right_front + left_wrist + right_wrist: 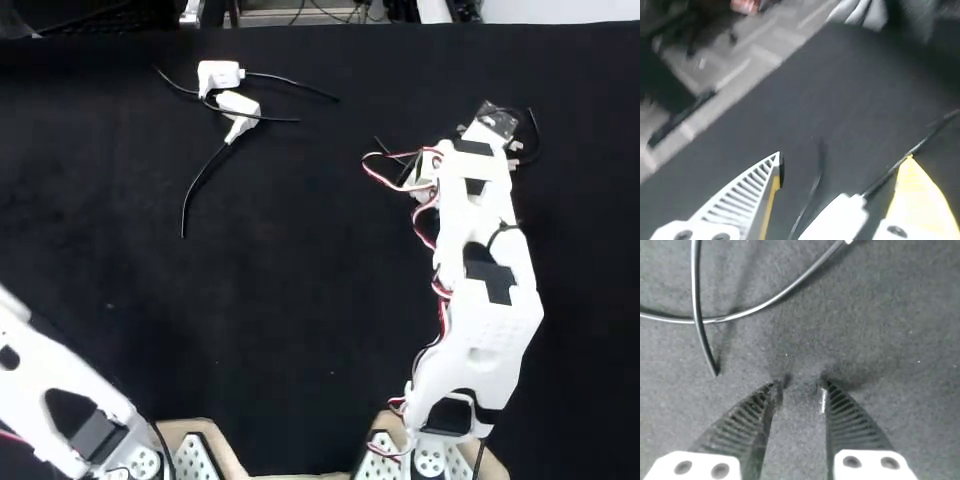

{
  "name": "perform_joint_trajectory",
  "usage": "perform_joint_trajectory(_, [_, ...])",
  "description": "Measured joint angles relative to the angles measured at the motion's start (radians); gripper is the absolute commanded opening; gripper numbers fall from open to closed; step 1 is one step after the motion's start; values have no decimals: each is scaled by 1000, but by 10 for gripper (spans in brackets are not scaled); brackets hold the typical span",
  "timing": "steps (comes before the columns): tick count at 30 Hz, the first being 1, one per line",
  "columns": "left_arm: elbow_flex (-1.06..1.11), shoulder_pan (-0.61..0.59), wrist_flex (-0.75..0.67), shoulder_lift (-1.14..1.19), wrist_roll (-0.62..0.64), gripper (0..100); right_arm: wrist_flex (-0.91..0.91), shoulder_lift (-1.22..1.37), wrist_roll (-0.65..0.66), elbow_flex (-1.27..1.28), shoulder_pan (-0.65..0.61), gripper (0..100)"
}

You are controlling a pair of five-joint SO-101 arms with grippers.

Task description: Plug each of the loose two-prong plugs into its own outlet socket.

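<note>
A black cloth (250, 300) covered the table. In the high view, a far plug piece (219, 74) and a near plug piece (238, 105), both white, lay close together toward the far left, and a thin black cord (187, 205) trailed from them across the cloth. The right arm (480, 270) stretched toward the far right, well apart from them, while the left arm (60, 410) sat at the near left corner. In the left wrist view, grey floor (715, 75) showed past the table edge. The left gripper (844, 161) had its jaws spread wide, with a blurred white plug (837, 217) and its lead (905, 155) in view beyond the fingers; the gripper held nothing. In the right wrist view, the right gripper (799, 389) hung close over bare cloth, jaws a little apart and holding nothing, with a cord end (706, 347) nearby.
</note>
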Motion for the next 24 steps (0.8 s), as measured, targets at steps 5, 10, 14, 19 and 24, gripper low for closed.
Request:
perform_joint_trajectory(5, [0,-66,0,169,-150,357,0,0,0,0,0,128])
perform_joint_trajectory(10, [-28,-60,-12,244,-373,357,0,0,0,0,0,128])
perform_joint_trajectory(14, [-26,-40,-11,275,-434,357,0,0,0,0,0,128])
perform_joint_trajectory(19, [-25,-29,-12,282,-445,357,0,0,0,0,0,128])
perform_joint_trajectory(24, [-25,-28,6,282,-448,356,0,0,0,0,0,128])
